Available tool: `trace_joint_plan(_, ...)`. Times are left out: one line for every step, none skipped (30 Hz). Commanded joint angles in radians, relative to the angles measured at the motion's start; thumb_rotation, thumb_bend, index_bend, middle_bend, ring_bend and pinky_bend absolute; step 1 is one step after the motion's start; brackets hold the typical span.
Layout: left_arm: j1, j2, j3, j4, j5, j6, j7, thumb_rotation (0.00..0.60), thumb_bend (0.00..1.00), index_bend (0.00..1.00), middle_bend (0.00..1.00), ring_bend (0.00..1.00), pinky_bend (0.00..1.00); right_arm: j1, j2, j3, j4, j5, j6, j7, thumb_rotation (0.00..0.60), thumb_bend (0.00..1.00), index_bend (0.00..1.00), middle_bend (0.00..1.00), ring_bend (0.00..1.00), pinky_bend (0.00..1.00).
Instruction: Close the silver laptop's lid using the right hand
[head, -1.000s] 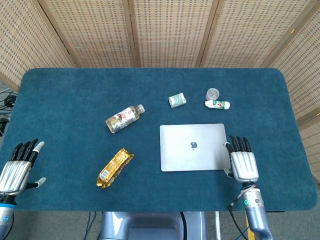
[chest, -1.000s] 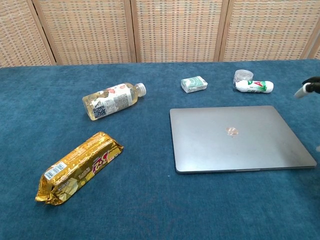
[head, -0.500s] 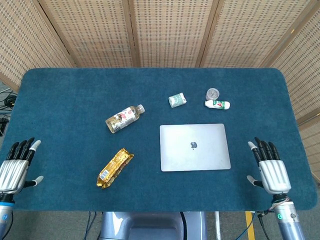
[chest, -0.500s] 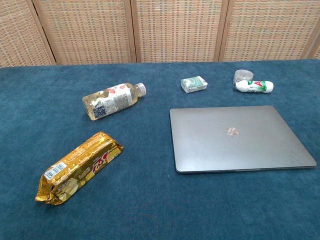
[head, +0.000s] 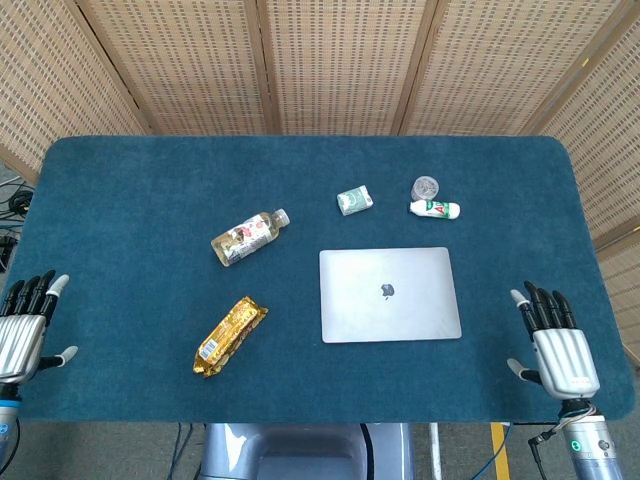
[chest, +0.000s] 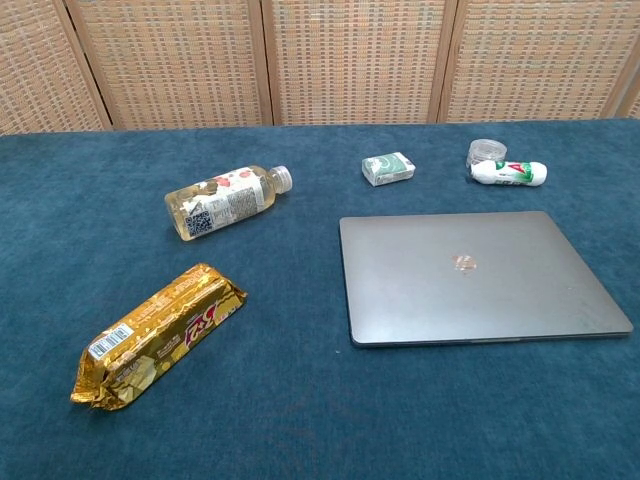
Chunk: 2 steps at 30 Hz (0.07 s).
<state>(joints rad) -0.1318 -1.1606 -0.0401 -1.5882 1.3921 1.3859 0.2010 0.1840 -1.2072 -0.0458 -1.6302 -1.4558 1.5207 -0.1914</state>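
Head view shows the flat silver laptop (head: 390, 295) lying on the dark blue carpeted table (head: 150, 200) with its lid fully down, logo facing up, a bit right of centre. Right hand (head: 560, 345) sits near the table's right front corner, well apart from the laptop, fingers straight and spread, holding nothing. Left hand (head: 22, 325) is at the left front edge, same deal: fingers apart, nothing in it.

Other stuff: a clear plastic bottle with pale yellow drink (head: 248, 237) lies on its side left of the laptop, and a gold foil snack bar (head: 230, 335) lies closer to the front edge. Behind the laptop there's a small green-and-white packet (head: 355, 200), a little white bottle with a red and green label (head: 435, 208) on its side, and a small clear round cup (head: 425, 187) just behind that.

Chest view doesn't catch either hand, but the laptop is clearly shut flat.
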Motion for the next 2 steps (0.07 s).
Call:
trace_joint_plan(0.000, -0.003, -0.005, 0.011, -0.010, -0.002, -0.008, 0.600, 0.05, 0.00, 0.00, 0.00, 0.00, -0.007, 0.006, 0.011, 0.001, 0.006, -0.004, 0.013, 0.600, 0.00, 0.04, 0.00, 0.00, 0.00)
trace_joint_plan(0.000, -0.003, -0.007, 0.013, -0.014, -0.002, -0.012, 0.600, 0.05, 0.00, 0.00, 0.00, 0.00, -0.009, 0.009, 0.016, 0.001, 0.011, -0.007, 0.019, 0.600, 0.00, 0.04, 0.00, 0.00, 0.00)
